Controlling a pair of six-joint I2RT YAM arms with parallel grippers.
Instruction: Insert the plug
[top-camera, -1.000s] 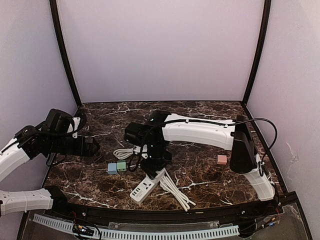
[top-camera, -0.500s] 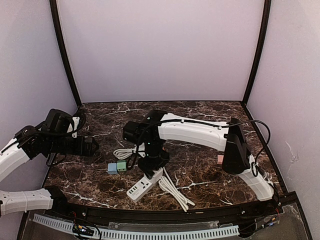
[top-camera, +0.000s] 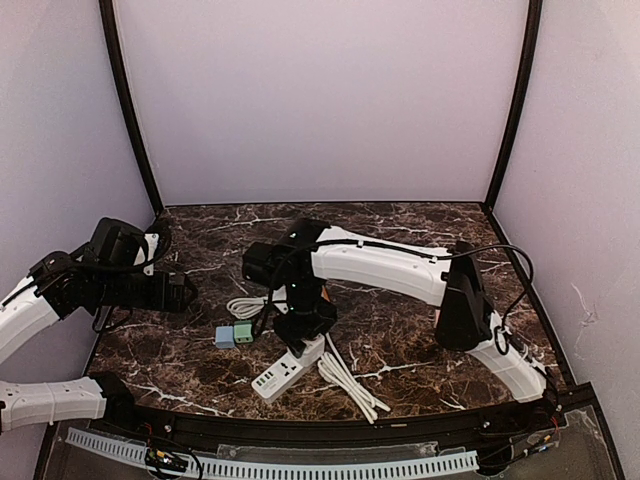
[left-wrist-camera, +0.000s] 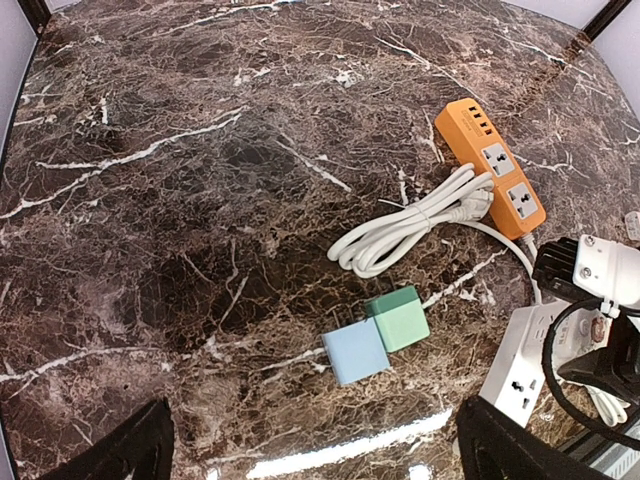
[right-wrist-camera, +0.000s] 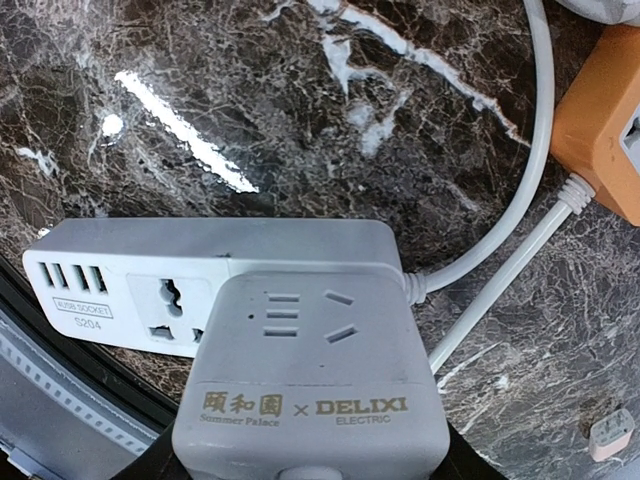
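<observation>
Table (top-camera: 420, 225) is dark marble. Right gripper (top-camera: 305, 322) reaches in to the middle, clamped on a grey adapter (right-wrist-camera: 310, 370) that sits right over the cord end of the white strip (right-wrist-camera: 130, 260) near the front edge; can't tell if it's fully seated. Left gripper (left-wrist-camera: 315, 445) hovers off to the left, fingers spread wide, holding nothing. Orange strip (left-wrist-camera: 490, 165) lies farther back, touching a coiled cord (left-wrist-camera: 410, 225). The 2 small ones, blue cube (left-wrist-camera: 355, 352) and green cube (left-wrist-camera: 398, 317), touch each other.
</observation>
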